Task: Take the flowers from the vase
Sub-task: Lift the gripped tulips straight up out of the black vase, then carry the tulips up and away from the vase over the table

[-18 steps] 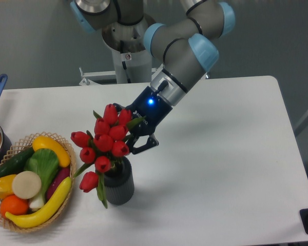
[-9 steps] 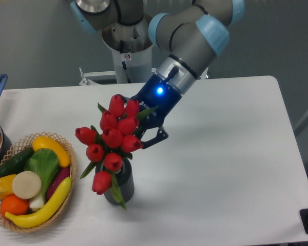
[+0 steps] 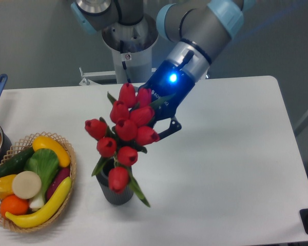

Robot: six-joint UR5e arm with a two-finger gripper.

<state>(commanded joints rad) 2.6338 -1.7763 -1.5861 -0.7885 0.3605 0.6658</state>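
Flowers (image 3: 126, 134) sit pinched in the gripper (image 3: 153, 127) behind the buds, tilted above the vase (image 3: 113, 188), lowest bud at its mouth, probably so the stems slide out without tipping it.

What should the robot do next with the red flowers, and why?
Probably keep lifting straight up. The gripper is shut on the flowers, and the bunch hangs partly over the vase, with the lowest bud and a leaf in front of its mouth. The stems are hidden, so they may not be fully out.
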